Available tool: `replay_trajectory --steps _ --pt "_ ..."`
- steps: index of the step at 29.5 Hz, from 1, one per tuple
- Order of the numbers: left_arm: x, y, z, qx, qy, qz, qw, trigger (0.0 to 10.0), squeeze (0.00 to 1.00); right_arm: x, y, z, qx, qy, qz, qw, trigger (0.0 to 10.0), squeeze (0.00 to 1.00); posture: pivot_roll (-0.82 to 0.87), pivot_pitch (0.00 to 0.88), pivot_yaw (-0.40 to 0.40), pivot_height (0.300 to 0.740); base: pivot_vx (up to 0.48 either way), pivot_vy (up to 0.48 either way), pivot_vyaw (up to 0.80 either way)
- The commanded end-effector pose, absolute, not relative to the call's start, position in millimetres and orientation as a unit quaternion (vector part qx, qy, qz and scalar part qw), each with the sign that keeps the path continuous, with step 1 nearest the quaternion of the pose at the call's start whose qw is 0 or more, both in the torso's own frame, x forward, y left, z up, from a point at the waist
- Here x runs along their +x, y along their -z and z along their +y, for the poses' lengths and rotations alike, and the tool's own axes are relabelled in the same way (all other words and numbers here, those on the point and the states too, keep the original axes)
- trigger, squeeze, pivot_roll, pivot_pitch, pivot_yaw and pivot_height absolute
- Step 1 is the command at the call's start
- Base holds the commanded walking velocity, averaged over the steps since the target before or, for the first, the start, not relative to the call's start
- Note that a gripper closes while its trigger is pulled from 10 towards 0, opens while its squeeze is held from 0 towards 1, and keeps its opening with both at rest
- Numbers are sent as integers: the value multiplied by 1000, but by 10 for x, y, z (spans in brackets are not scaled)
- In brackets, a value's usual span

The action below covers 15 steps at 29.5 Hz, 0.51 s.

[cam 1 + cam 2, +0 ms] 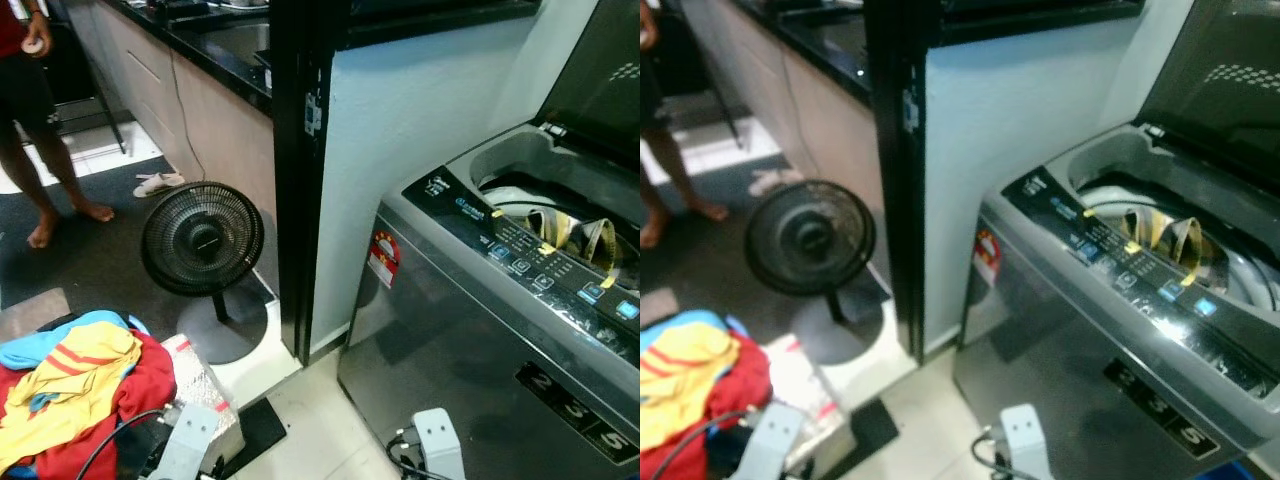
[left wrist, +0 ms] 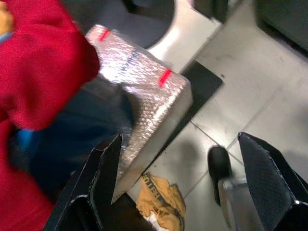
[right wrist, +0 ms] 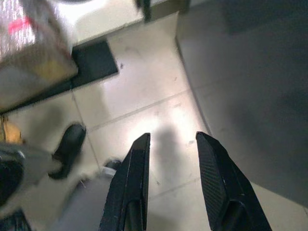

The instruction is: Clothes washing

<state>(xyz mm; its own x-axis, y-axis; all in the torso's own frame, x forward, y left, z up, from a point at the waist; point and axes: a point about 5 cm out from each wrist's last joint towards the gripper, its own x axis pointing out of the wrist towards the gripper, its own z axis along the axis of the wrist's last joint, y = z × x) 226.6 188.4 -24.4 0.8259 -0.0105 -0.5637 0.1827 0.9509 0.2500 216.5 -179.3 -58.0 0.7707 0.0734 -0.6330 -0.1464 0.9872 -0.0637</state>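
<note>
- The left end effector (image 2: 178, 178) hangs with its two black fingers spread wide apart, holding nothing, above the floor tiles (image 2: 231, 96) and a small yellow-brown garment (image 2: 161, 202) lying there.
- Just beside it, a silver bubble-wrapped box (image 2: 139, 82) sits under a red garment (image 2: 38, 67).
- The right end effector (image 3: 173, 178) has its fingers a little apart, gripping nothing, over bare floor.
- The pile of clothes (image 1: 70, 390), red, yellow and blue, is at the lower left of the head view.
- The washing machine (image 1: 480, 350) stands at the right, lid up, a yellow-patterned cloth (image 1: 575, 235) inside its drum.
- A black floor fan (image 1: 203, 240) stands left of centre; a person's legs (image 1: 40, 150) are at upper left.
</note>
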Motion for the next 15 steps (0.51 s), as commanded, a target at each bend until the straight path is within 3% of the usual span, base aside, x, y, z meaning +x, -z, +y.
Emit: replay_trajectory --steps 1,15 --pt "2211 310 1929 153 44 302 940 10000 0 2148 597 -1808 -56 -53 340 937 10000 0 72 39 -6 740 0 0 781" --pt "2232 343 1956 158 34 294 942 10000 0 2245 540 -1742 -51 -61 319 944 10000 0 72 39 -7 740 0 0 781"
